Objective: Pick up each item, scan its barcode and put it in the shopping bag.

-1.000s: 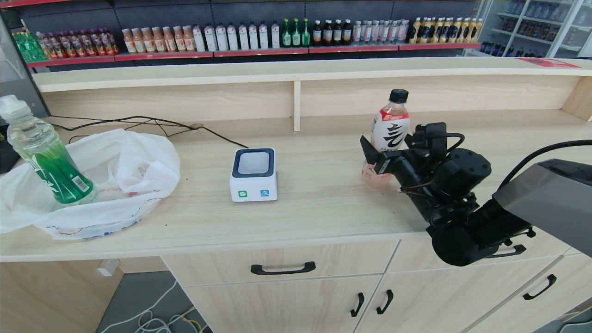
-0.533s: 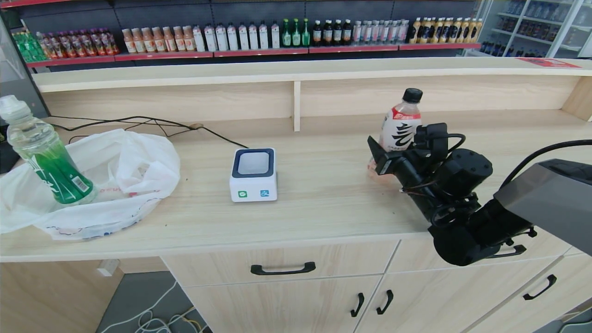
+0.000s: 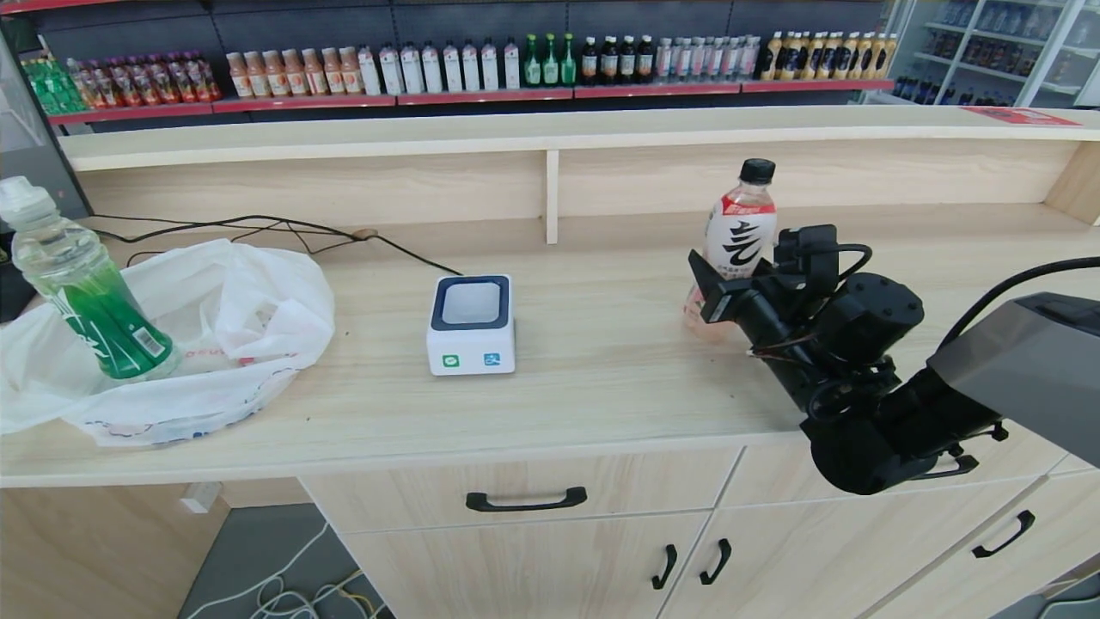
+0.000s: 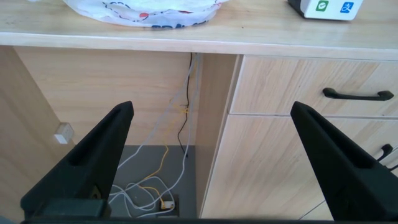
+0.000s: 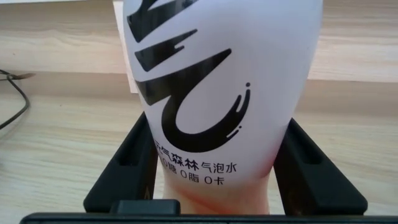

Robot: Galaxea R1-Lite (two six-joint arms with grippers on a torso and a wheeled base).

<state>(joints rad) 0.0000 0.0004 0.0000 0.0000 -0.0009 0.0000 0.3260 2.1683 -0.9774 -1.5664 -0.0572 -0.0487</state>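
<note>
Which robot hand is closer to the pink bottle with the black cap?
Right. The right gripper clasps the pink bottle on both sides; the left gripper hangs open in front of the counter edge, far off.

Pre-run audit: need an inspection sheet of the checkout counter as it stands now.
Surface: light wood counter, no spills seen.
Job's things: pink bottle held in right pincer; green bottle standing in shopping bag; scanner mid-counter.
Clutter: nothing seen.
Pincers: right shut on pink bottle; left pincer open, above counter level, facing the cabinet.
Cables: black cable on counter behind bag; loose floor cables.
Surroundings: drink shelves behind; drawers below.
</note>
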